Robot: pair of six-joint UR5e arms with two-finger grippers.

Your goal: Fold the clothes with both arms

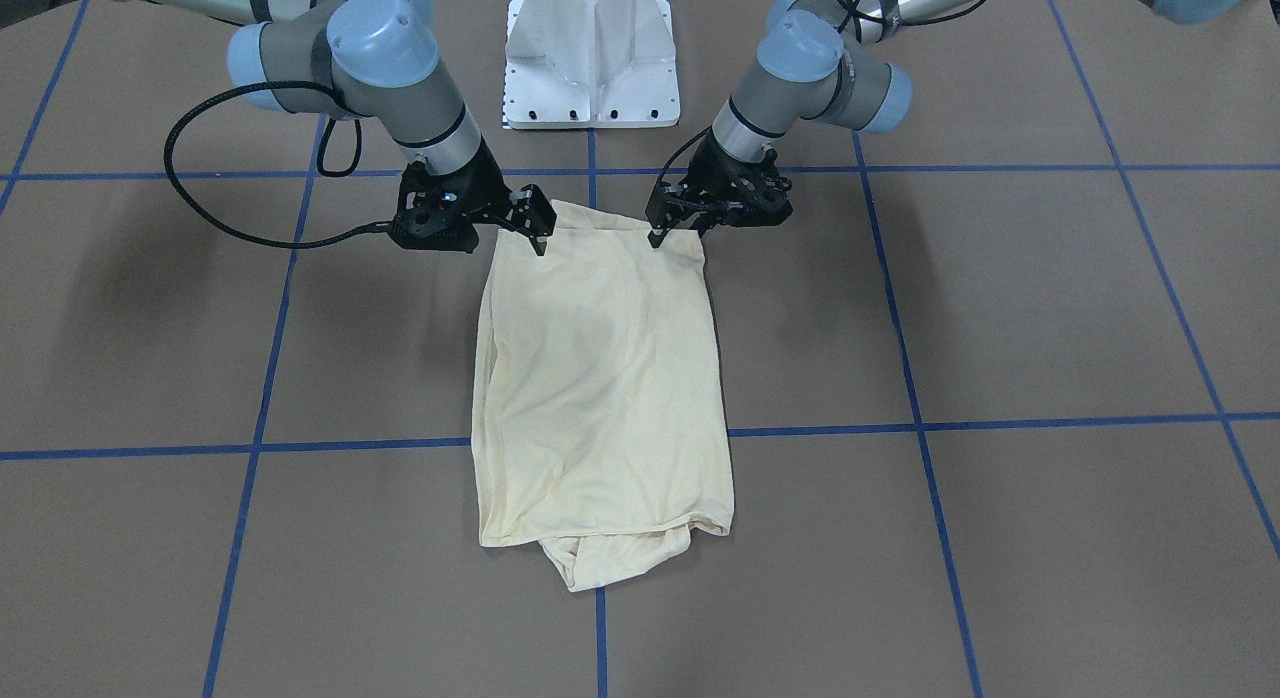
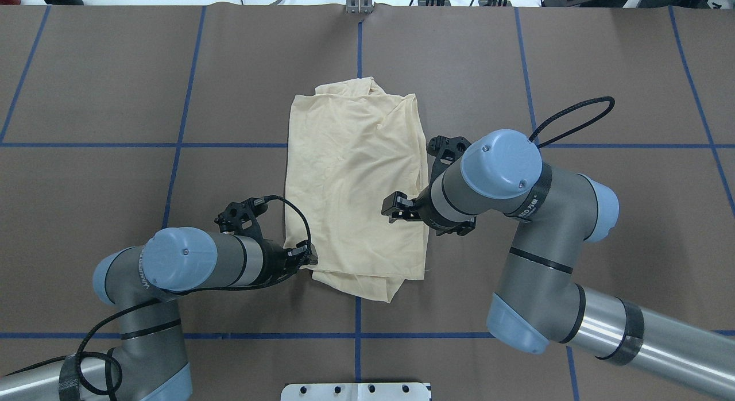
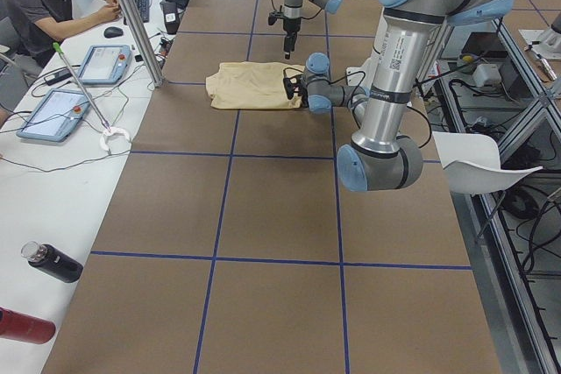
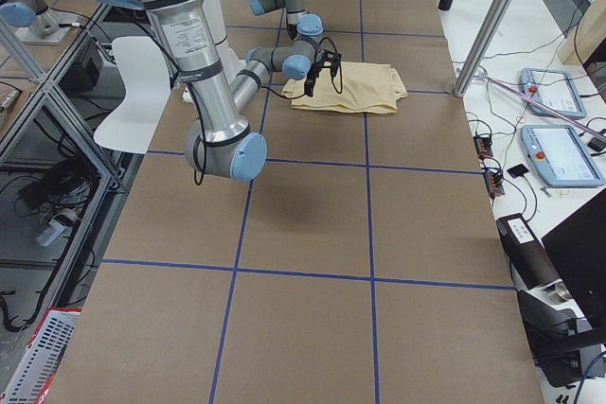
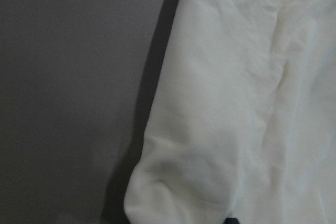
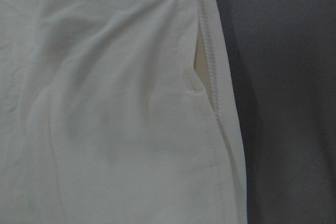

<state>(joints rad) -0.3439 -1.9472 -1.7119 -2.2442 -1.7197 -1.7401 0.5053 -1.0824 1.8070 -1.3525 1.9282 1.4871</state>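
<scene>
My left pincer (image 1: 658,236) is at one robot-side corner of the folded cream-yellow T-shirt (image 1: 600,378) and my right pincer (image 1: 538,238) at the other, tips pointing down at its edge. The right one grips no cloth yet; I cannot tell whether the left one does. The shirt lies flat as a rectangle mid-table (image 1: 1000,308), a bunched bit poking out at its far end.
</scene>
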